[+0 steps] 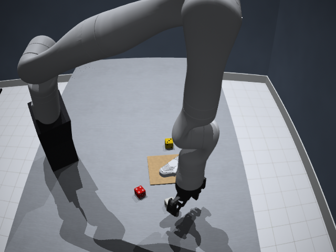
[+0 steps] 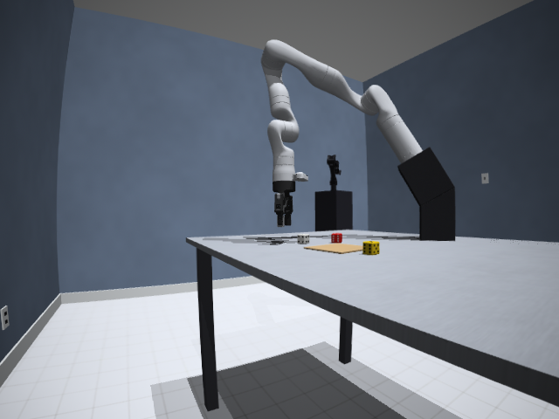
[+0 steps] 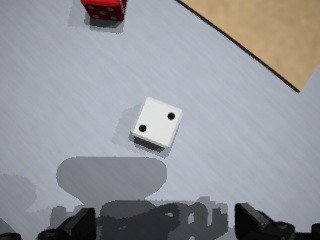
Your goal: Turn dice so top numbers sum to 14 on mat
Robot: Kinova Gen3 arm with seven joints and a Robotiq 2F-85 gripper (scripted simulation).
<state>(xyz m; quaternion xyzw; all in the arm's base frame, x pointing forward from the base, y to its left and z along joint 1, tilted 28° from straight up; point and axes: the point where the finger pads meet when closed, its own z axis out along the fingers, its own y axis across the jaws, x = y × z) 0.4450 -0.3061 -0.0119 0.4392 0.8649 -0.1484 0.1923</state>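
The gripper hangs above the table, fingers pointing down, with nothing between them. Lower than the hand and a little to its right in the view, a white die rests on the tabletop. Farther right of the hand stands a red die. A tan mat lies flat, below and right of the hand, and a yellow die, farthest from it, sits by the mat's right end.
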